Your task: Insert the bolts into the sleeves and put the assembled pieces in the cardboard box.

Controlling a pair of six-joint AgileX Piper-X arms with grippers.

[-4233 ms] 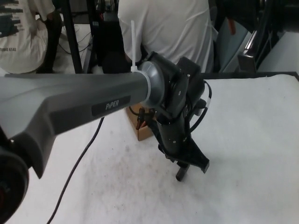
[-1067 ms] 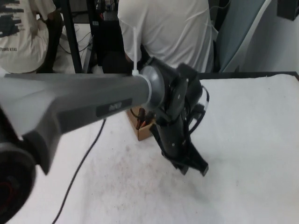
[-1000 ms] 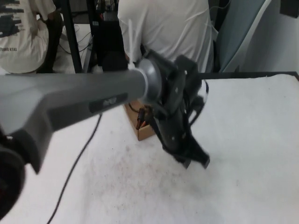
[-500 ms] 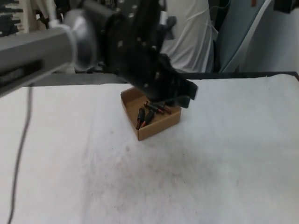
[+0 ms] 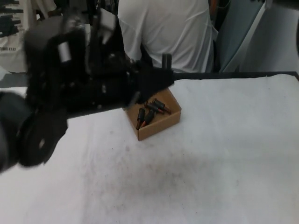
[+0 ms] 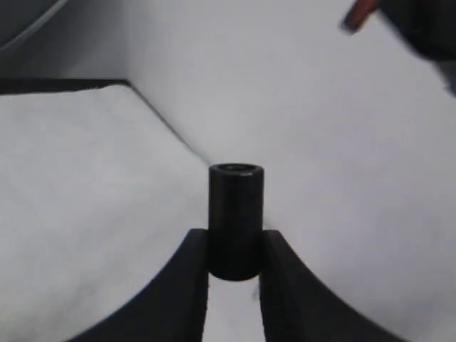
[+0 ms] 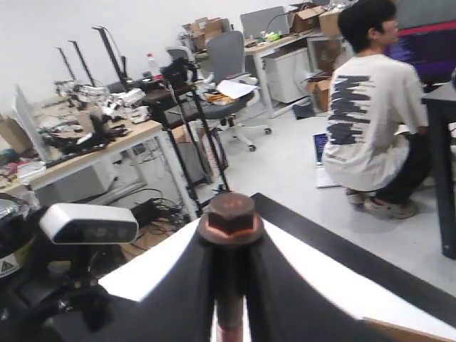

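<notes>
My left gripper point(image 6: 234, 242) is shut on a short black sleeve point(image 6: 236, 206), held upright with its open end showing. In the high view this arm is raised at the left, and the sleeve point(image 5: 167, 60) sticks up from its gripper point(image 5: 163, 74) just behind the cardboard box point(image 5: 159, 127). The box holds a few dark assembled pieces point(image 5: 141, 115) with orange tips. My right gripper point(image 7: 229, 265) is shut on a copper bolt point(image 7: 230, 217), hex head outward. The bolt's tip point(image 6: 358, 13) shows high in the left wrist view, apart from the sleeve.
The bench has a white padded cover point(image 5: 210, 163) with a black far edge point(image 5: 243, 73). Open cover lies in front of and to the right of the box. A white camera unit point(image 7: 89, 222) sits left of the gripper in the right wrist view.
The arm was low over the bench in front of the box. It has lifted and swung back to the left, uncovering the box, and now holds the sleeve up.
</notes>
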